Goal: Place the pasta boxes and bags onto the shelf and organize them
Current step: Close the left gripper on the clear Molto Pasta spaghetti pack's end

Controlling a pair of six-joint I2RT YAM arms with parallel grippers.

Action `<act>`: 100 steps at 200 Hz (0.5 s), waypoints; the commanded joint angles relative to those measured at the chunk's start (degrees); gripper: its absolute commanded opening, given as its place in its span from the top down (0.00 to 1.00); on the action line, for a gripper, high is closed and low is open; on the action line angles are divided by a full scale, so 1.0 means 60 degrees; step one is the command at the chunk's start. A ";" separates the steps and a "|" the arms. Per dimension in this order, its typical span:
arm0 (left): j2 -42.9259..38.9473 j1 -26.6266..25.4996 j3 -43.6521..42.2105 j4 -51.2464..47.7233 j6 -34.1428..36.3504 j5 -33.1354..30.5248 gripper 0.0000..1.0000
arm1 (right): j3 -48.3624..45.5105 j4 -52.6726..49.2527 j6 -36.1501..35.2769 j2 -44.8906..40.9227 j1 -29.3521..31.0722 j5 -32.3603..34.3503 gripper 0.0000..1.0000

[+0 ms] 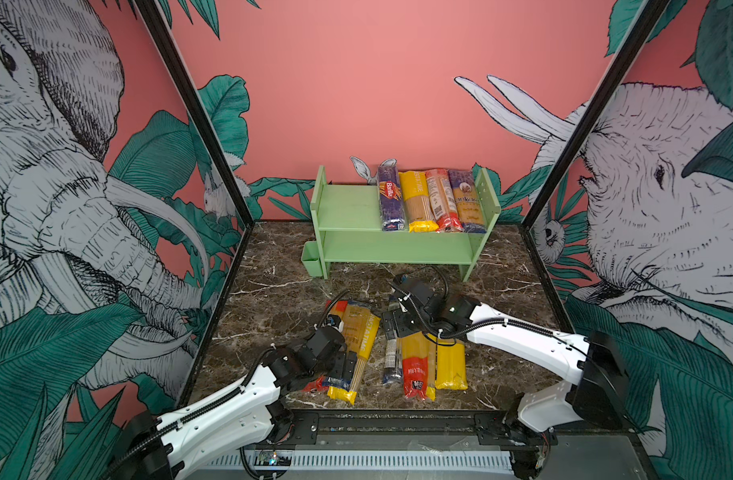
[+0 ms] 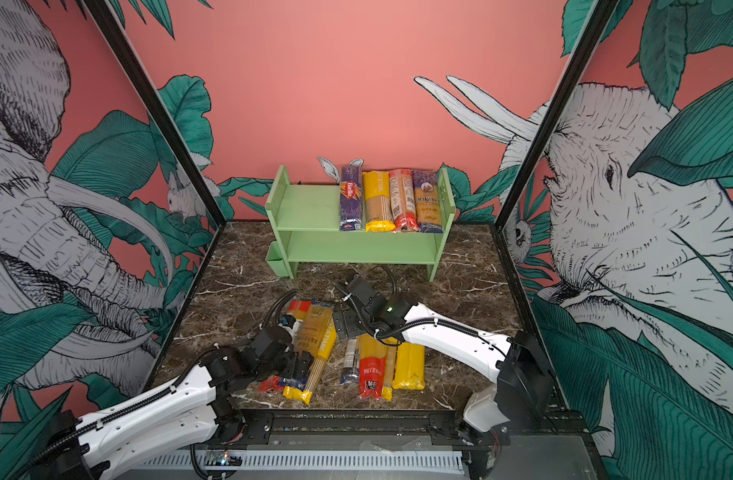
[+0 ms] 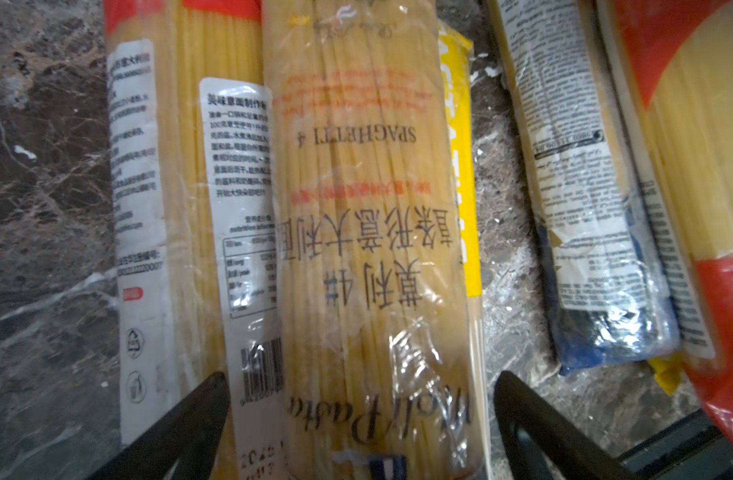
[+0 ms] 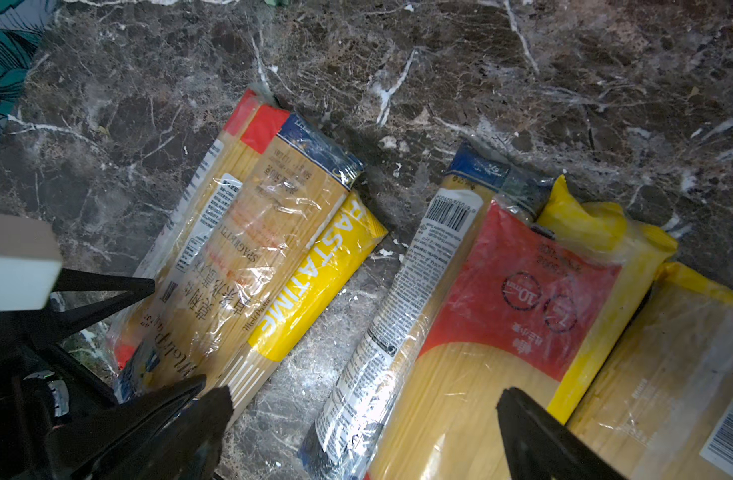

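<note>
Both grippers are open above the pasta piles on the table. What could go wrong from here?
1. The left gripper straddles the clear spaghetti pack, which is stacked on the yellow-edged pack; closing may pinch both.
2. The right gripper hangs over the red-ended pack, which lies partly on the blue-ended pack; lifting it could shift that one.

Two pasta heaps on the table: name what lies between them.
Only a strip of bare marble table, plainest in the right wrist view; the open right gripper hangs partly above it.
</note>
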 commanded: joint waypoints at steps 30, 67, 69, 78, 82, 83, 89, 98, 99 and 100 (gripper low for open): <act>0.0894 -0.0706 0.0204 0.0202 -0.0852 -0.0909 0.01 | -0.0090 -0.0354 -0.0107 -0.0682 0.0025 0.0660 0.01; 0.1361 -0.1100 0.0300 0.0196 -0.1116 -0.1179 0.03 | -0.0424 -0.0727 -0.0072 -0.1460 0.0011 0.1234 0.01; 0.1376 -0.1107 0.0310 0.0188 -0.1132 -0.1191 0.03 | -0.0449 -0.0747 -0.0064 -0.1494 0.0008 0.1257 0.01; 0.1402 -0.1138 0.0313 0.0162 -0.1184 -0.1232 0.07 | -0.0527 -0.0815 -0.0044 -0.1694 0.0007 0.1370 0.01; 0.1405 -0.1151 0.0327 0.0152 -0.1205 -0.1260 0.10 | -0.0563 -0.0843 -0.0041 -0.1760 0.0007 0.1405 0.01; 0.1395 -0.1152 0.0320 0.0151 -0.1217 -0.1264 0.11 | -0.0572 -0.0852 -0.0044 -0.1779 0.0014 0.1418 0.01; 0.1366 -0.1166 0.0328 0.0135 -0.1230 -0.1294 0.15 | -0.0619 -0.0899 -0.0029 -0.1879 0.0007 0.1465 0.01; 0.1299 -0.1161 0.0338 0.0053 -0.1296 -0.1366 0.21 | -0.0675 -0.0966 -0.0004 -0.2011 0.0009 0.1528 0.01; 0.1284 -0.1172 0.0340 0.0043 -0.1300 -0.1376 0.22 | -0.0675 -0.0966 -0.0004 -0.2011 0.0009 0.1528 0.01; 0.1269 -0.1170 0.0342 0.0031 -0.1301 -0.1381 0.23 | -0.0686 -0.0972 -0.0004 -0.2022 0.0008 0.1538 0.01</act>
